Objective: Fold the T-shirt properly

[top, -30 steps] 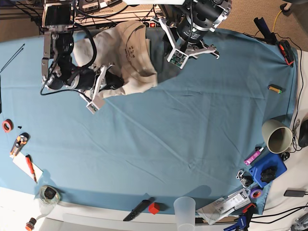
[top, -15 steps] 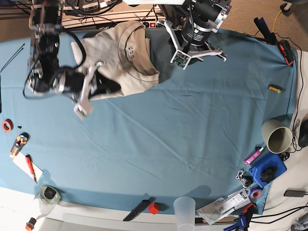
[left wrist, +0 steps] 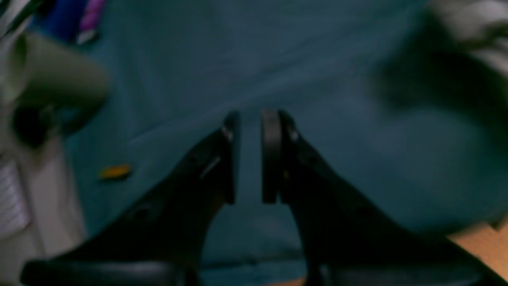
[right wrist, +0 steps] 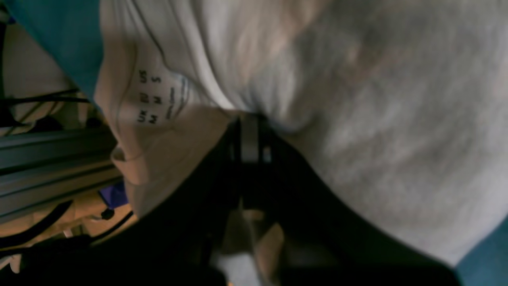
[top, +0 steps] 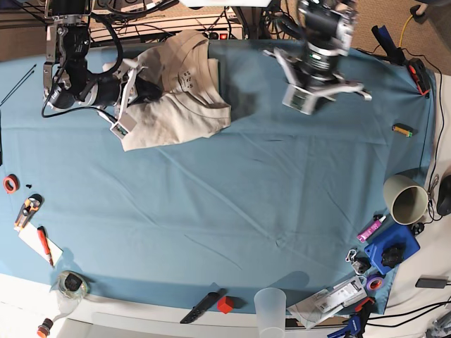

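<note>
T-shirt (top: 180,105): beige, short-sleeved, lying bunched and partly doubled over at the far left corner of the blue-teal table cloth (top: 239,204), collar toward the table's back edge.
Neck label (right wrist: 156,97): small black print just inside the ribbed collar (top: 204,67), clear in the right wrist view.
Right gripper (right wrist: 249,137): fingers pressed together on a fold of the shirt's fabric just below the collar; cloth drapes over and around the black jaws.
Left gripper (left wrist: 250,155): empty, held above bare cloth well apart from the shirt, its jaws parted by a narrow gap with only the table cloth showing between them.
Handling, as a judgement: the shirt looks light and entirely limp, so it will sag, stretch and crumple from any single pinch point instead of keeping a shape.
Slip: cotton on a cloth surface probably drags and wrinkles, so lifting looks safer than sliding.
Fragility: none to speak of; the risk is a crooked fold, not damage.
Where to hold: seamed edges such as shoulder, hem corner or sleeve seam look firmest, since doubled fabric gives the fingers more to bite on.
Two-point hold: pinching two matching corners, one per arm, would likely keep an edge straight.
Clutter: a beige cup (top: 407,198) and an orange lighter (top: 402,129) sit far off on the opposite side.
</note>
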Robot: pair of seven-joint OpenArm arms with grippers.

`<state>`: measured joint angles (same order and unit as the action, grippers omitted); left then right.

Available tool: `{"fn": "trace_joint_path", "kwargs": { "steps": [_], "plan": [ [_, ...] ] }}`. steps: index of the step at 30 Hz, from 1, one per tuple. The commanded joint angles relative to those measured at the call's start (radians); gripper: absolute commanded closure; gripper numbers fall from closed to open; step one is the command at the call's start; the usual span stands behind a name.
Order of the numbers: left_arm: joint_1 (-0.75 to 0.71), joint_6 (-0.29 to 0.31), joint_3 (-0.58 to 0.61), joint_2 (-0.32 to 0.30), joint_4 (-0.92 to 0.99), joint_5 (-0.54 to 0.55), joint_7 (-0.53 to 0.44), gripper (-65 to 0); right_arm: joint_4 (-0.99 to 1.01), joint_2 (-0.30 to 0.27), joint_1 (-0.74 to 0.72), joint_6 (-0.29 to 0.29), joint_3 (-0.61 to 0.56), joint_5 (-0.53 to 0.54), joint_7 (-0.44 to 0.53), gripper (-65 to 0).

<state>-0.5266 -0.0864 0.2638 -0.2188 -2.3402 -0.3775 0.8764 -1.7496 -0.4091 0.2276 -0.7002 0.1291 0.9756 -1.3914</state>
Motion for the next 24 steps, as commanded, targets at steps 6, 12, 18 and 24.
{"fn": "trace_joint_path", "kwargs": {
  "steps": [6, 12, 18, 24],
  "plan": [
    [-0.003, 0.018, -0.29, 0.0, -0.016, 0.212, -0.031, 0.0, -0.151, -0.015, -0.011, 0.002, 0.114, -0.005, -0.005, 0.0],
    [-0.065, 0.085, -0.463, 0.0, -0.016, 0.372, 0.047, 0.0, -0.233, -0.014, 0.075, 0.002, 0.283, 0.002, -0.005, 0.0],
    [-0.146, 0.084, -0.521, 0.0, -0.016, 0.38, 0.098, 0.0, -0.346, -0.015, 0.222, 0.002, 0.431, 0.0, -0.005, 0.0],
    [-0.232, 0.084, -0.522, 0.0, -0.016, 0.407, 0.149, 0.0, -0.357, -0.015, 0.358, 0.006, 0.481, -0.002, -0.005, 0.0]
  ]
}}
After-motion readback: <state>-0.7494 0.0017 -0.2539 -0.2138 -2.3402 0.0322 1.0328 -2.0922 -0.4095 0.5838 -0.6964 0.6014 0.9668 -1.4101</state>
